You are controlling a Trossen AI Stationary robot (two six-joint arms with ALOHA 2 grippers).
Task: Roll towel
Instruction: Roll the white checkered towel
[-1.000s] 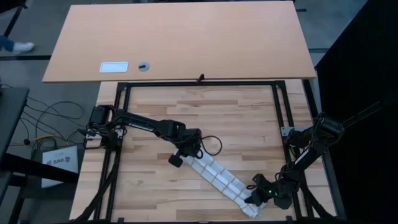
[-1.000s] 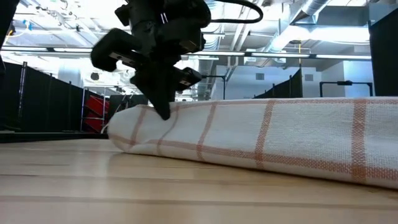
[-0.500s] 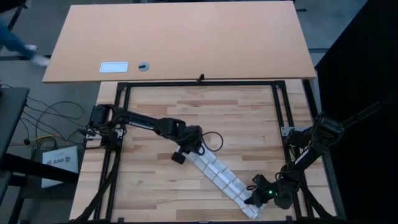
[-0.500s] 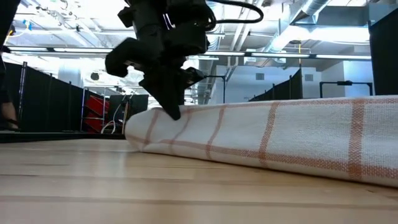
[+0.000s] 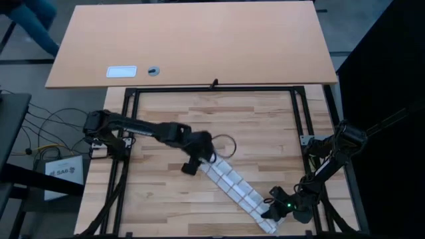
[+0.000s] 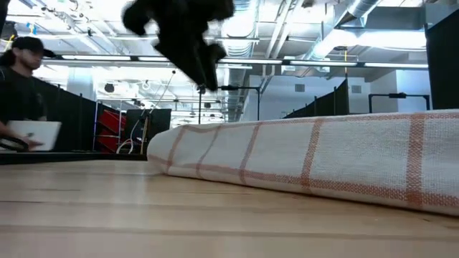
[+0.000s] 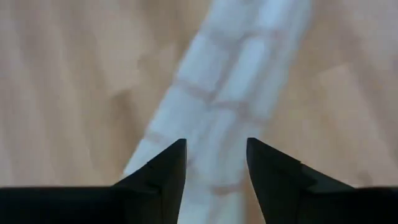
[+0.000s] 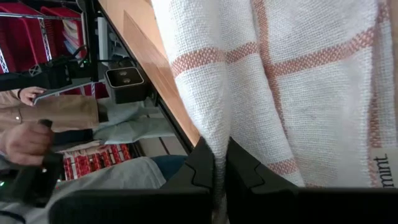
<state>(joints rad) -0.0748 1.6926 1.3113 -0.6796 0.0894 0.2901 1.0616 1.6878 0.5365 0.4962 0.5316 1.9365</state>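
Observation:
The towel (image 5: pixel 232 189), white with reddish-brown grid lines, lies as a long narrow roll slanting from the table's middle to its near right corner. In the low view the towel (image 6: pixel 301 161) rests on the wood. My left gripper (image 7: pixel 216 148) hangs open above the roll's far-left end, clear of it; it also shows from above (image 5: pixel 199 161) and in the low view (image 6: pixel 202 80). My right gripper (image 5: pixel 267 214) sits at the roll's near-right end, shut on the cloth (image 8: pixel 298 81). My right gripper pinches the towel at its near-right end, a hanging edge or fold of cloth (image 8: pixel 217 146) between the two shut fingers. One layer or several, I cannot tell. The gripper comes in low from the table's right side, and the roll lies on the table.
Bare wood tabletop (image 5: pixel 172 206) lies to the left of and behind the roll. A black frame (image 5: pixel 212 88) borders the table. Beyond it is a tan board (image 5: pixel 192 40) with a white card (image 5: pixel 121 71). A person (image 6: pixel 21 86) stands beyond the table.
My left gripper has lifted off the towel's far-left end, where its fingertips rested a second ago, and has risen well above it. That end first slid a little along the table toward the other end. The roll now lies still on the table.

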